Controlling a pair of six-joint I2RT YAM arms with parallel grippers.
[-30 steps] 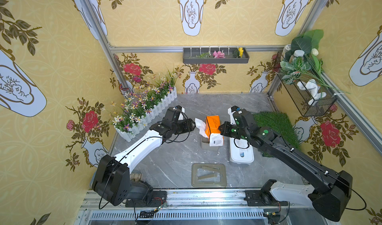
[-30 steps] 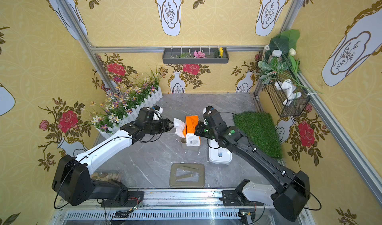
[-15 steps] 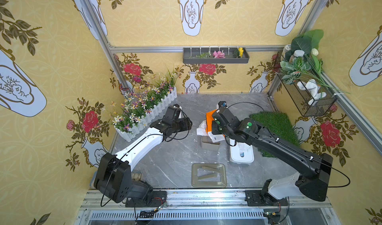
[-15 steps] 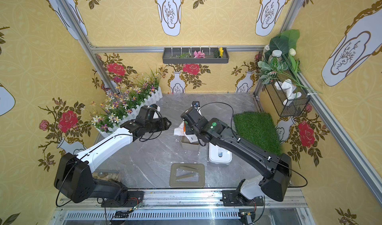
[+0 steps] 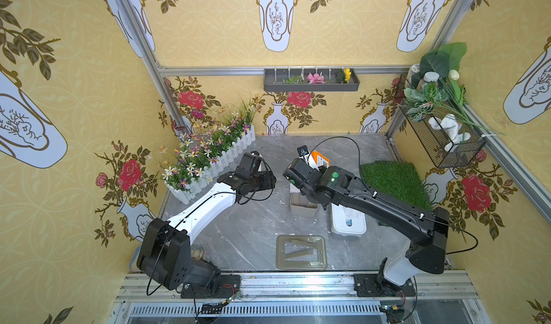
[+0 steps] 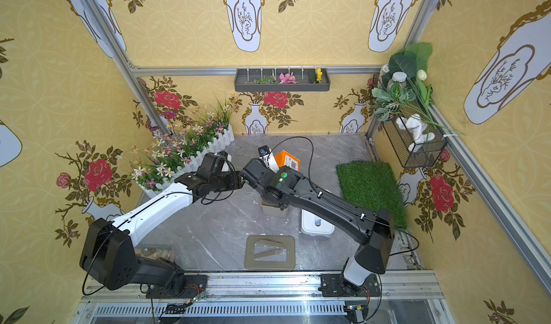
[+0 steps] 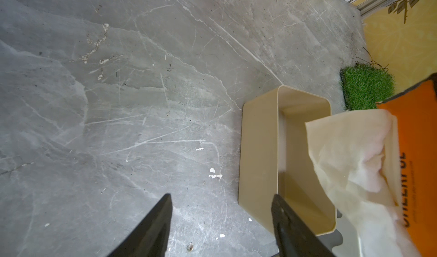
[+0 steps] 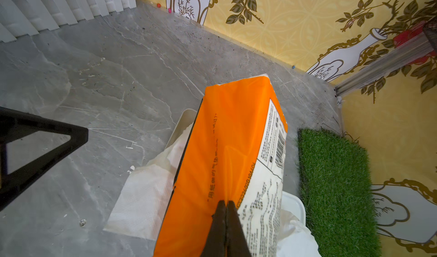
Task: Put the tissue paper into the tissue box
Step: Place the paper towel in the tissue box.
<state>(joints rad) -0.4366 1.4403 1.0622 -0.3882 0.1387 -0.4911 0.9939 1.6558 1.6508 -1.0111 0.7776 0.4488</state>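
Orange tissue pack (image 8: pixel 227 137): wrapper pinched in closed right gripper (image 8: pixel 225 202), held tilted above beige tissue box (image 7: pixel 257 149) on table; white sheet (image 7: pixel 350 149) hangs loose from it. Left gripper (image 7: pixel 221 194): jaws apart, empty, beside box.

In the middle of the bench (image 5: pixel 247 233): tissue box (image 5: pixel 301 210), open side up. Directly above it, tilted, off the bench: tissue pack (image 5: pixel 320 160). Just right of the box: lidded container (image 5: pixel 348 228). In front of the box, near the rail (image 5: pixel 298 280): flat frame (image 5: pixel 323 252). Further right, at the bench edge: grass mat (image 5: pixel 393 179). At the left back side: flower fence (image 5: pixel 220 161)
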